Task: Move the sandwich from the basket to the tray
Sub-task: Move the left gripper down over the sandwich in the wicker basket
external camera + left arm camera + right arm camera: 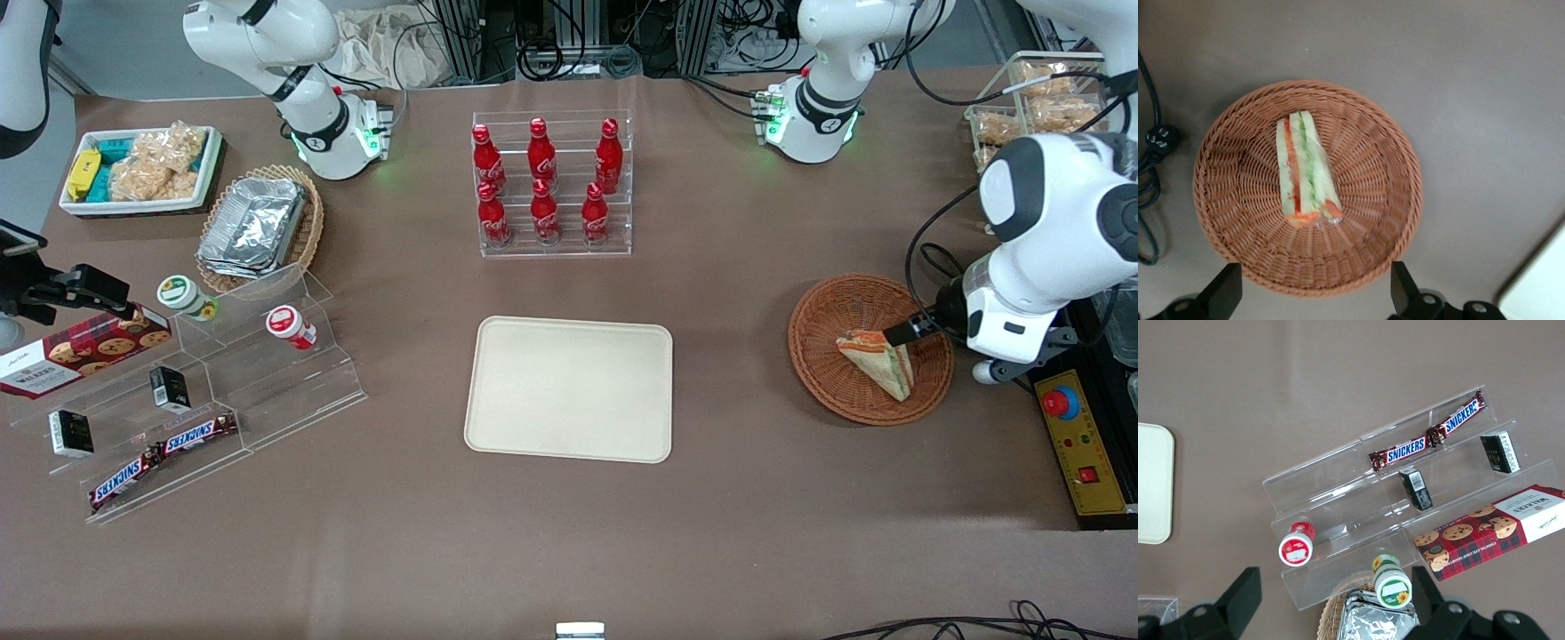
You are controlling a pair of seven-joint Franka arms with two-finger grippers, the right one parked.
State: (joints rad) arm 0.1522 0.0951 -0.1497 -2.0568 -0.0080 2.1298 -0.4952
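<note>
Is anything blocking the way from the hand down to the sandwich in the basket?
Nothing visible. The hand hangs open above the basket, and the sandwich lies alone in it.

The sandwich (878, 361) (1306, 171) — a small clear-wrapped triangular wedge of white bread with orange-red and green filling layers — lies inside the basket (822, 351) (1371, 220), a round, shallow, reddish-brown wicker one toward the working arm's end of the table. The gripper (905, 332) (1313, 293) hangs above the basket's edge, fingers spread wide. The tray (570, 388) (1538, 283) (flat, cream-beige, rounded corners) sits bare, apart from the basket.
</note>
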